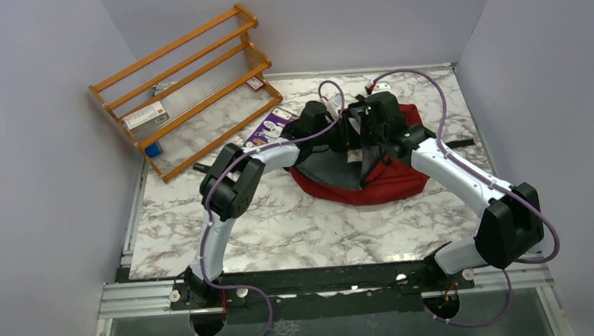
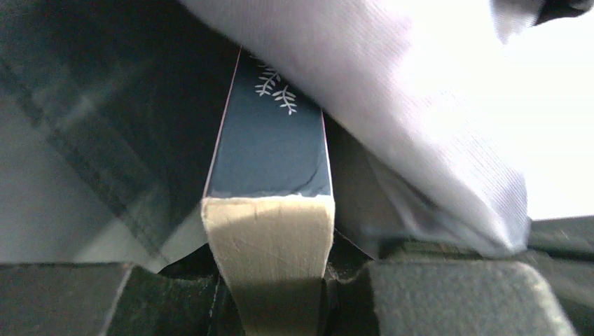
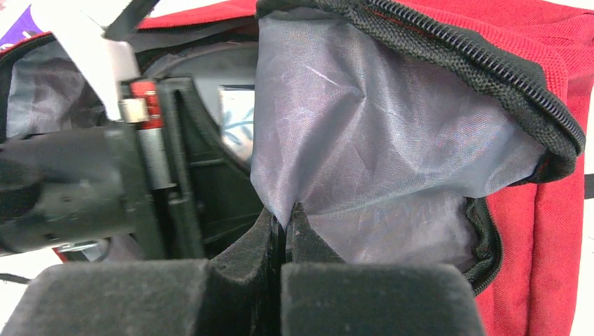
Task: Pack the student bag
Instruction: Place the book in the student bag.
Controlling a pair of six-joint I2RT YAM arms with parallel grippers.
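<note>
On the marbled tabletop (image 1: 282, 223), the right claw (image 3: 286, 222) pinches the dark red fabric backpack's (image 1: 388, 184) grey lining (image 3: 364, 140) while the left claw (image 2: 270, 294) grips a dark, leaf-printed book (image 2: 270, 150) beside it.

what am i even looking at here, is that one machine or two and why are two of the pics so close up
It is two robot arms bolted side by side at the near edge of a marble-patterned table. The wide picture comes from a camera above and behind them. The two close-ups come from cameras on each wrist.

On the table lie a dark red student bag, a wooden rack holding a few items, and a purple book.

The left gripper holds a dark book with a leaf pattern, pushed in against the bag's grey lining. The right gripper is pinched shut on the grey lining, holding the bag's mouth open.
</note>
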